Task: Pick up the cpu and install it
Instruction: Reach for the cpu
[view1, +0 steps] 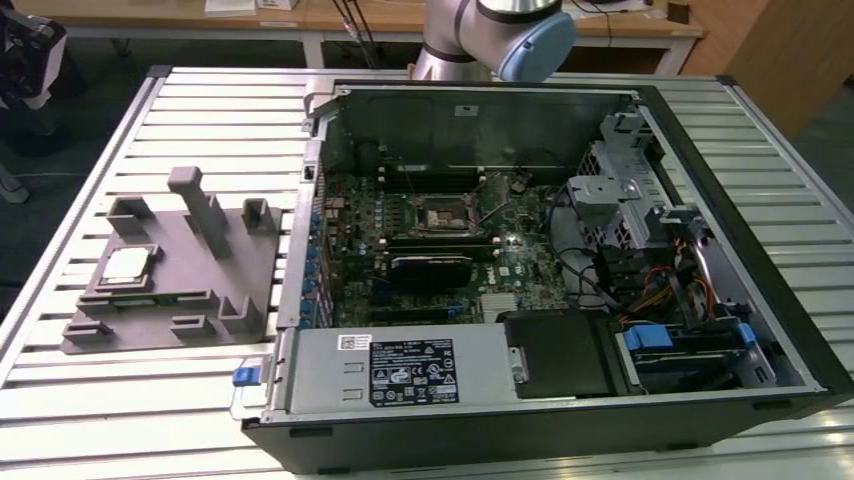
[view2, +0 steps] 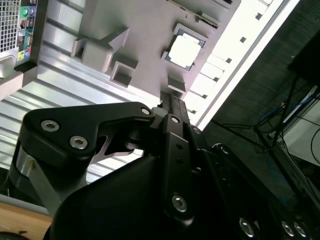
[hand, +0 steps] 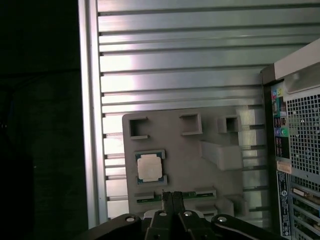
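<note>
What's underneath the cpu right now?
The cpu sits in a framed seat on the grey fixture, which rests on the slatted table. The seat's floor directly beneath the chip is covered, so it cannot be seen.

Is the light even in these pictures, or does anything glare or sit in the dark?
Second wrist view: glare whitens the cpu and the table edge near it. First wrist view: a bright streak crosses the table; the floor off its edge is near black. Exterior view: unevenly lit; the table slats glare white, the floor at the left is dark.

Cpu (view1: 126, 265) on fixture blk (view1: 190, 278), at exterior view's left of PC case (view1: 534, 432).
</note>
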